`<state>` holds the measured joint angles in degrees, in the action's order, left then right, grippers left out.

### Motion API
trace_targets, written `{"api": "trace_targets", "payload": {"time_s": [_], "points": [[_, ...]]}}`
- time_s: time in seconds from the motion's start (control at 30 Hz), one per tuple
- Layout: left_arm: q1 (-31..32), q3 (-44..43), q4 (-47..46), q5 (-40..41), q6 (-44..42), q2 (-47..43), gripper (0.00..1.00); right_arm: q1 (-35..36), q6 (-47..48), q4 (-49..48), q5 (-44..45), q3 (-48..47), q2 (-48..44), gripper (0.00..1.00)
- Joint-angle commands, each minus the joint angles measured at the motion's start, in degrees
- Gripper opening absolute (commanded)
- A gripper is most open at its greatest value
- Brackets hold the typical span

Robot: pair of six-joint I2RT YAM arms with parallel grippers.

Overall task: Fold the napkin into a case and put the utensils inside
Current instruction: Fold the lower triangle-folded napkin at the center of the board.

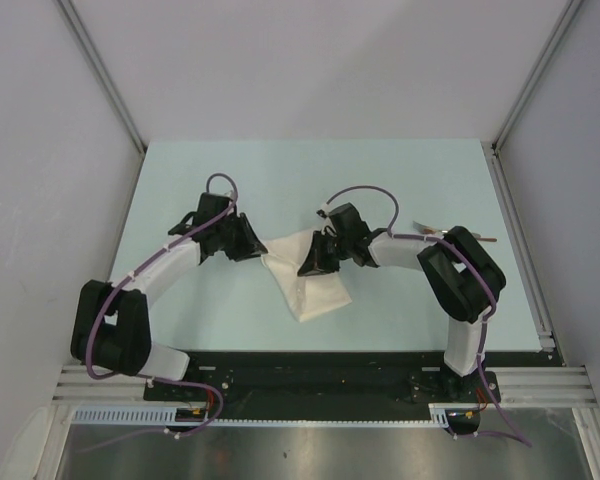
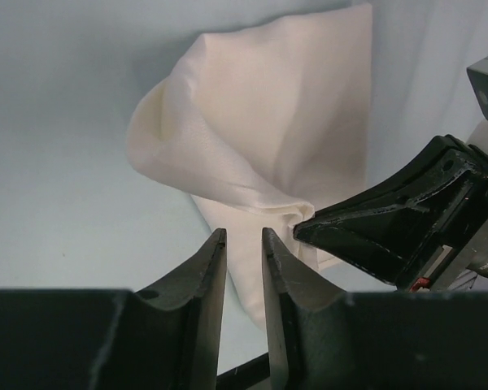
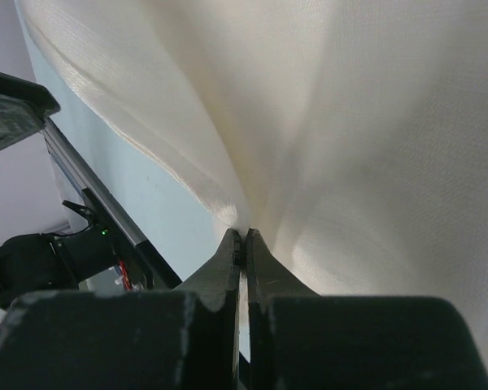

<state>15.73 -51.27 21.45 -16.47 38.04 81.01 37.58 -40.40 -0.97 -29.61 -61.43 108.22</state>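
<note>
Pinched thin, limp napkin (image 2: 260, 122) tight in right gripper (image 3: 244, 236); had left gripper (image 2: 244, 236) narrowly ajar at fold; best grabbed by edges.

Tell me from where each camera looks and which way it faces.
Top external: above and behind the arms, looking down on the table; both arms show, left gripper and right gripper meeting at the napkin.
Left wrist: on the left arm, looking past its own fingers at the napkin; the right gripper shows at the right.
Right wrist: on the right arm, looking past its own fingers, shut on the napkin, which fills the view.
Shared: both wrist views show the napkin.
</note>
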Motion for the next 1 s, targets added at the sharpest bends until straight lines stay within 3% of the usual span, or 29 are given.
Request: {"api": "trace_targets", "payload": {"time_s": [0.0,0.2,0.53,0.67,0.97], "points": [[2.4,-3.2,-2.1,0.2,1.6,2.6,0.27,-0.8,1.1,-2.5,-1.1,1.8,-3.5,0.0],[3.9,-2.4,-2.8,1.9,2.3,2.2,0.17,-1.6,0.9,-4.0,-1.1,4.5,-4.3,0.0],[0.5,0.6,0.2,10.8,4.1,-5.3,0.19,-1.7,0.4,-5.5,-2.0,4.7,-4.3,0.0],[-3.8,1.0,0.3,8.0,5.5,-1.8,0.17,-1.8,0.2,-5.7,-2.3,4.3,-4.3,0.0],[-5.1,-0.1,-1.3,6.2,6.1,5.0,0.09,-1.7,0.3,-5.1,-2.5,3.6,-4.7,0.0]]}}
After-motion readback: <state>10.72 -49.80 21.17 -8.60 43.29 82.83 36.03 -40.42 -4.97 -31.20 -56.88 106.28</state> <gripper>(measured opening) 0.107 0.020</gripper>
